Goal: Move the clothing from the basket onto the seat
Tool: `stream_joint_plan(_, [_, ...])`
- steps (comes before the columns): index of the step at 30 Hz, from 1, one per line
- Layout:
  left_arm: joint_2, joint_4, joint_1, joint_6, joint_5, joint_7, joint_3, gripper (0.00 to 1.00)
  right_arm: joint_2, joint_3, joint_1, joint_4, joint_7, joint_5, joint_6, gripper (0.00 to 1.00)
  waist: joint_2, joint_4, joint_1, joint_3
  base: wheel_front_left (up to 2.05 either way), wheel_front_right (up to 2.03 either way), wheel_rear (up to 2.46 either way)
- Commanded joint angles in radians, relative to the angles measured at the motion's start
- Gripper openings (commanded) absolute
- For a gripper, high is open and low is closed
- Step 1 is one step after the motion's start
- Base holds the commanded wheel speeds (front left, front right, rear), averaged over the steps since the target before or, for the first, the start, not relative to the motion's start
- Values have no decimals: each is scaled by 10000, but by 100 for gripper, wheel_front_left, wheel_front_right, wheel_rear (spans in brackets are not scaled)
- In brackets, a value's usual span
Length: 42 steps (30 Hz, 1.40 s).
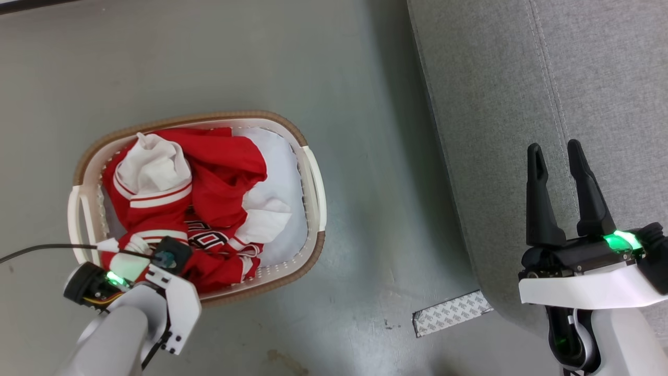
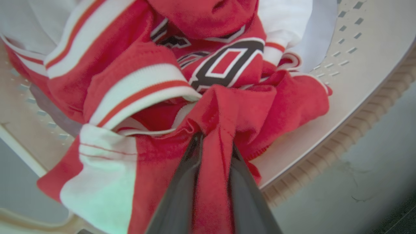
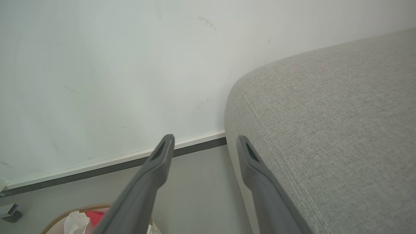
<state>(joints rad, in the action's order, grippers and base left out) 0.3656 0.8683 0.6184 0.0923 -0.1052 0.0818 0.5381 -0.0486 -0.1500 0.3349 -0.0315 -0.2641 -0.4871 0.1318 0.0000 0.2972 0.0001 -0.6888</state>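
Observation:
The red clothing (image 1: 219,177) with white striped trim and a dark logo lies heaped in the cream basket (image 1: 313,177) on the floor at the left. My left gripper (image 2: 214,139) is shut on a fold of red fabric (image 2: 227,107) at the basket's near edge; in the head view its wrist (image 1: 167,261) covers the fingers. The grey seat (image 1: 548,94) takes up the right side. Over the seat's front edge, my right gripper (image 1: 556,151) hangs open with nothing between its fingers, also seen as my right gripper (image 3: 204,143) against the wall.
A patterned grey strip (image 1: 451,313) lies on the grey-green floor (image 1: 365,78) by the seat's corner. A black cable (image 1: 47,249) runs in from the left to my left wrist. A white wall (image 3: 113,65) with a dark baseboard stands behind the seat.

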Motion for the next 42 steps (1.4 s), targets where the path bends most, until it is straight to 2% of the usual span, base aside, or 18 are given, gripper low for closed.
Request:
stream_joint_plan(1, [6,68,134,28,37,-59,25,0,-31,52,140,-10,-7,-49,-21,100,0,-4,-1,19,0,0,0])
stream_joint_plan(8, [-346,-38,-65,33,-611,-712,-259,0,-31,210,-32,-223,-7,179,-21,100,0,-160,-1,714,0,0,0])
stream_joint_plan(17, [-773,-1133,-1070,-154,-1387,-1504,-587,0,-35,398,-634,-610,-6,653,-21,100,0,-784,-1,2757,0,0,0])
stream_joint_plan(27, [-817,-3491,-2239,-788,-1843,-1552,-859,0,-38,190,-1513,-1006,-7,1066,-21,100,0,-1410,-1,4758,0,0,0])
stream_joint_plan(34, [-720,-5518,-2839,-1265,-1997,-1283,-1001,0,-36,106,-2049,-1174,-5,1175,-21,100,0,-1728,-1,5573,0,0,0])
stream_joint_plan(42, [-691,-7270,-3407,-1531,-2205,-964,-1008,0,-38,-164,-2446,-1321,-5,1451,-21,100,0,-1967,-1,6435,0,0,0])
